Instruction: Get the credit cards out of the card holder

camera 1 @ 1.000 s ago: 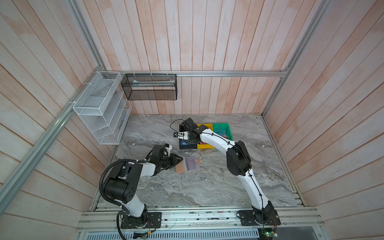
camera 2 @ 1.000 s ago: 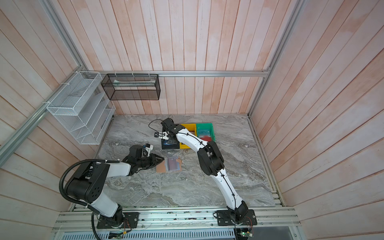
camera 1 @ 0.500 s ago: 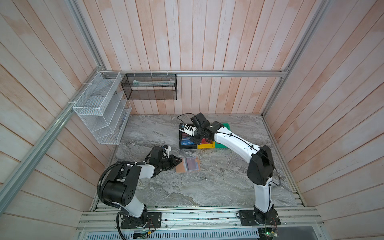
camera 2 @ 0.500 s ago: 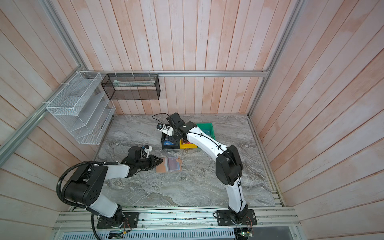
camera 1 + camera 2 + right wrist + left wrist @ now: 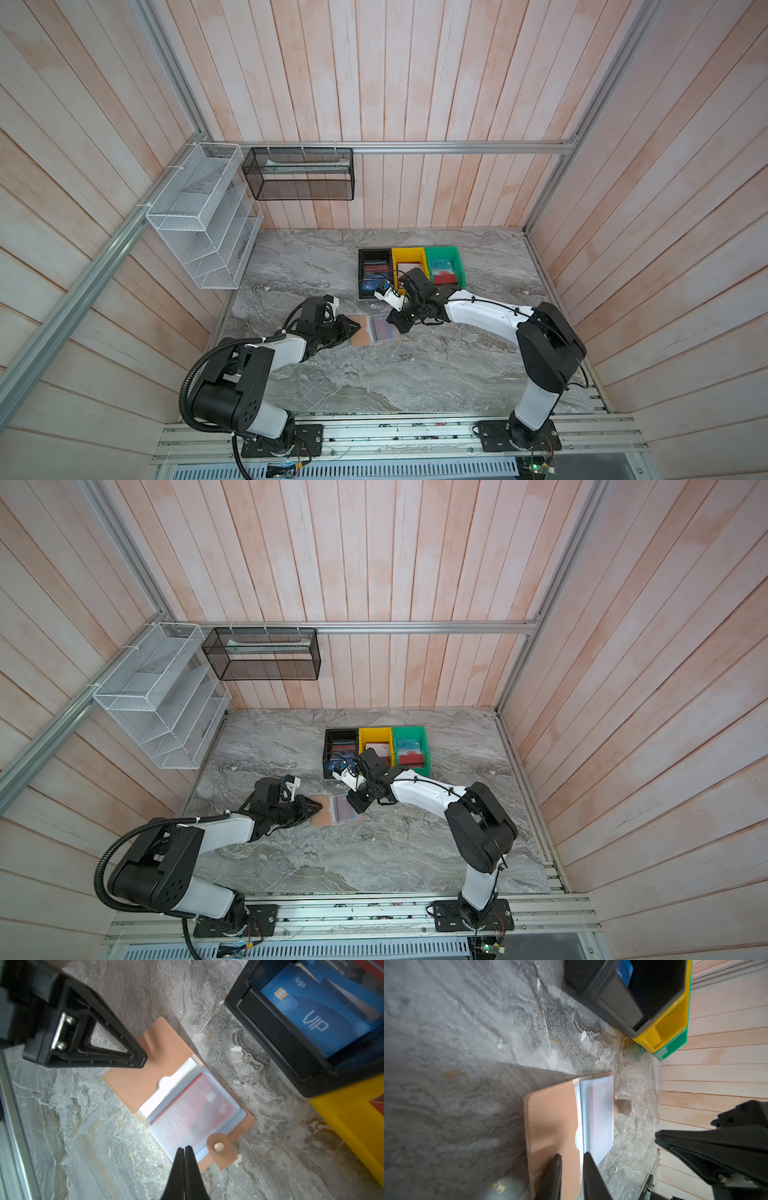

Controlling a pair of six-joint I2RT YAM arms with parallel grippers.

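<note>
Poster: card holder (image 5: 374,330) is lying open and flat on the bench (image 5: 415,374), right between the two hands and near the black bin (image 5: 270,1028).

Reply: any cards in it?

Poster: yep, a red card (image 5: 193,1105) sits under the top clear sleeve (image 5: 602,1109). A blue VIP card (image 5: 320,1012) is in the black bin.

Reply: and the hands?

Poster: left hand (image 5: 571,1159) has its fingers a little apart, tips down at the tan cover (image 5: 552,1118), nothing between them. Right hand (image 5: 184,1150) is pinched fully closed at the sleeve's edge, just beside the snap tab (image 5: 220,1147). Can't tell if it's nipping anything.
</note>
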